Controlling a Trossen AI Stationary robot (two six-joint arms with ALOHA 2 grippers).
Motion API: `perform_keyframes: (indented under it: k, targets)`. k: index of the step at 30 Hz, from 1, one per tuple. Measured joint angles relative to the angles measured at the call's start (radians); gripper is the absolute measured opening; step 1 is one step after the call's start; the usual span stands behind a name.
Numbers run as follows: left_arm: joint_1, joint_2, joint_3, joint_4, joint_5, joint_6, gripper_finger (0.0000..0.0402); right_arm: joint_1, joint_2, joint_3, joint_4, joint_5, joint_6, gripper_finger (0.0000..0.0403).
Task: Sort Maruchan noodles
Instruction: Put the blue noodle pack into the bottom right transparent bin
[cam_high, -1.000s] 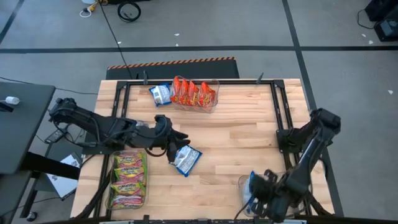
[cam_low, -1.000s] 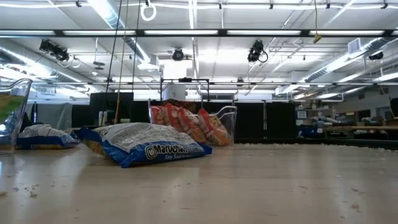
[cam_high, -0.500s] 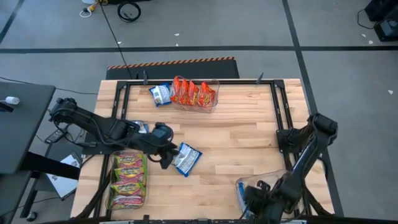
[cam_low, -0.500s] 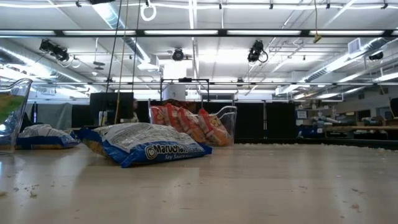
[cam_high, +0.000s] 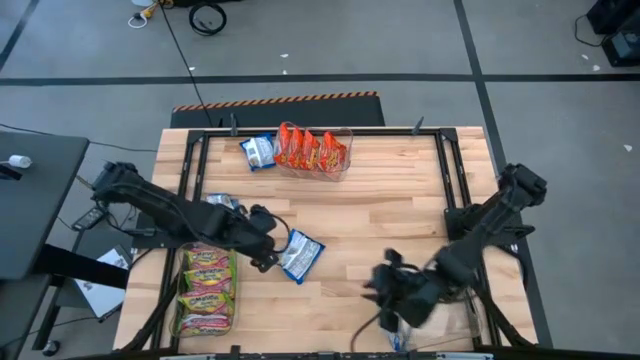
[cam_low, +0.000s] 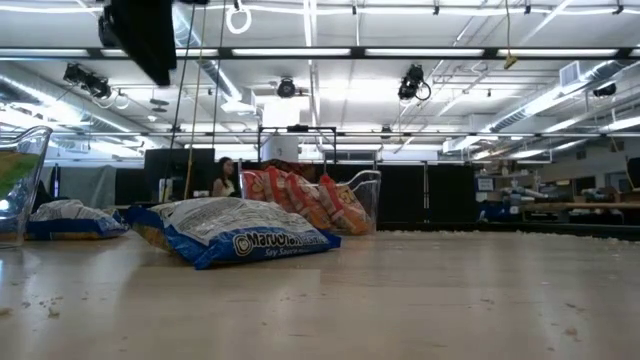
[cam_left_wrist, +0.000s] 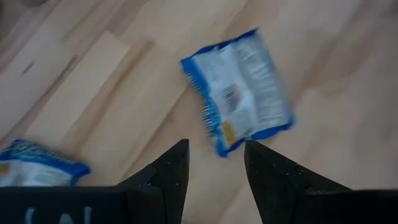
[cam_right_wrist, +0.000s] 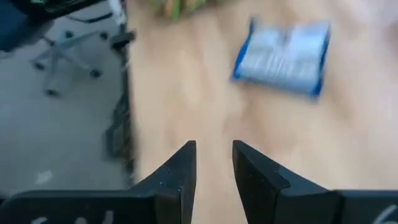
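A blue-white Maruchan packet (cam_high: 300, 256) lies flat on the table left of its middle; it also shows in the low view as packet (cam_low: 235, 235) and in the left wrist view as packet (cam_left_wrist: 239, 118). My left gripper (cam_high: 268, 255) hovers just left of it, open and empty (cam_left_wrist: 214, 158). A second blue packet (cam_high: 222, 203) lies by the left arm. My right gripper (cam_high: 378, 285) is open and empty (cam_right_wrist: 213, 155); it hangs over the near part of the table, right of that packet, which the right wrist view shows ahead of it as packet (cam_right_wrist: 283, 56).
A clear bin of red packets (cam_high: 315, 150) stands at the far edge with a blue packet (cam_high: 258, 152) beside it. A bin of green packets (cam_high: 207, 290) sits near left, and another clear bin (cam_high: 445, 320) near right. A person (cam_low: 225, 178) stands in the room behind.
My right gripper has swung out of the near-right bin toward the table's left, to a spot over the bare wood. My left gripper has drawn back from above the blue packet toward the near-left. The packet itself has stayed in place.
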Motion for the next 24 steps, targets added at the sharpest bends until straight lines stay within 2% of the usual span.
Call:
perform_keyframes:
  k: [3,8,13,18,24]
  targets:
    - [0.009,0.065,0.0,-0.046,0.002,0.005,0.016,-0.069,0.045,0.0,0.086,0.057,-0.234,0.011]
    - [0.014,0.154,-0.001,-0.061,0.008,0.06,0.016,-0.171,0.162,0.0,0.255,0.006,-0.583,0.0129]
    - [0.02,0.175,-0.002,-0.04,-0.038,0.079,0.016,-0.239,0.282,-0.001,0.313,0.01,-0.844,0.0171]
    - [0.031,0.078,-0.096,-0.042,-0.03,0.013,0.016,-0.282,0.401,-0.001,0.34,0.019,-1.054,0.0201]
    - [-0.005,-0.076,-0.217,-0.029,-0.024,-0.116,0.016,-0.328,0.517,-0.002,0.477,0.04,-1.205,0.0203]
